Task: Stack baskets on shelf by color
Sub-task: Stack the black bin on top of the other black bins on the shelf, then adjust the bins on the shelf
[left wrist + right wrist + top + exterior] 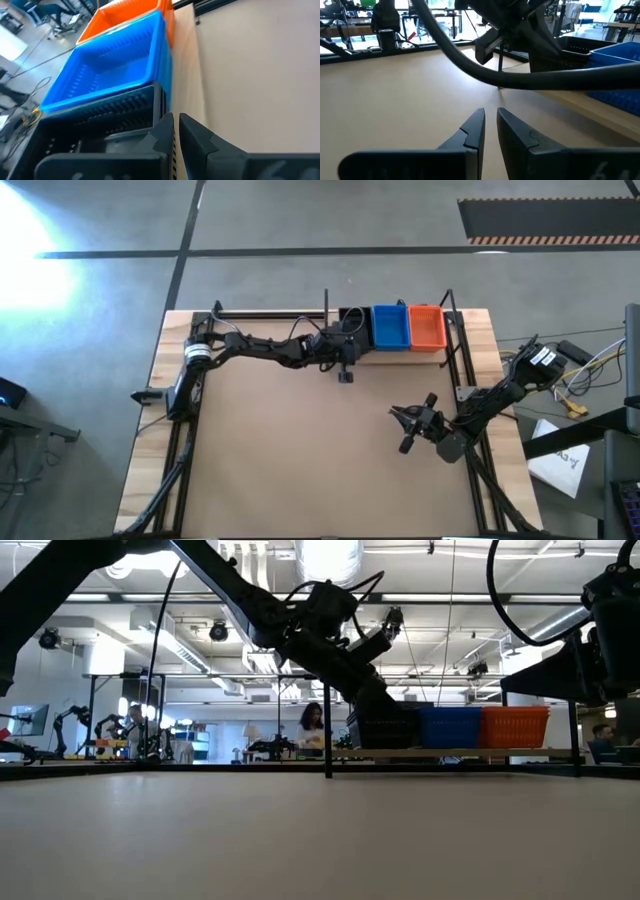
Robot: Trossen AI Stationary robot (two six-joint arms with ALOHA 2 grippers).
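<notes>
The left tool (175, 125), nearly closed and empty, hovers beside the black basket (100, 125) on the shelf (187, 75).

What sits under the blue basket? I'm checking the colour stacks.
The blue basket has blue below it, seemingly more blue baskets nested; how many is hidden. The stack stands on the shelf.

**Desk and shelf**

A brown board (300, 450) covers the desk (500, 350). Along its far edge stands the pale shelf (395, 356) with black posts. On it, side by side and touching: black basket (95, 125), blue basket (390, 326), orange basket (427, 327).
</notes>
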